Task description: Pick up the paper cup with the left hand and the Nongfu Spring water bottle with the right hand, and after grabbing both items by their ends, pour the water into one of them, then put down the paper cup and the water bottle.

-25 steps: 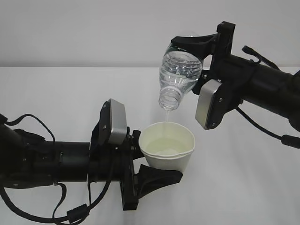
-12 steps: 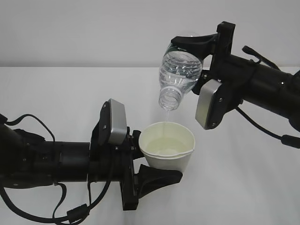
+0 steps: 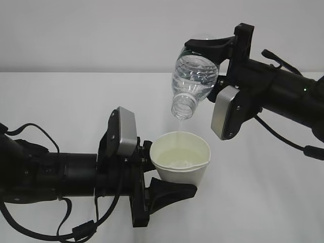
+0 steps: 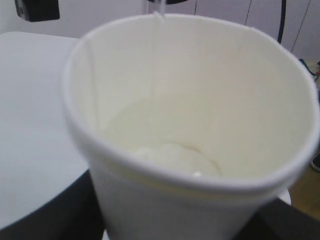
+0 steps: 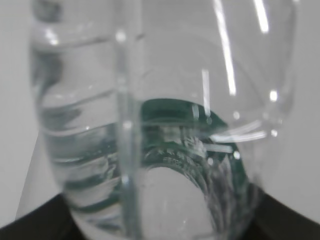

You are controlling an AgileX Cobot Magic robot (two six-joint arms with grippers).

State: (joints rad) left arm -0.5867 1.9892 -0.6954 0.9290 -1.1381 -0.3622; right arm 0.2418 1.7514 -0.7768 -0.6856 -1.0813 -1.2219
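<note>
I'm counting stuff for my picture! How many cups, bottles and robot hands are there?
Paper cup: 1
Water bottle: 1
Robot hands: 2, the left hand and the right hand
Total: 4

We seem to be in a lab or test room. A bare white table (image 3: pixel 61 101) fills the lower frame of the exterior view, and a plain pale wall (image 3: pixel 101 30) spans the top. Two black robot arms with loose cables (image 3: pixel 76 230) reach in from the left and right edges. At the right edge of the left wrist view we glimpse a wooden floor (image 4: pixel 306 192).
</note>
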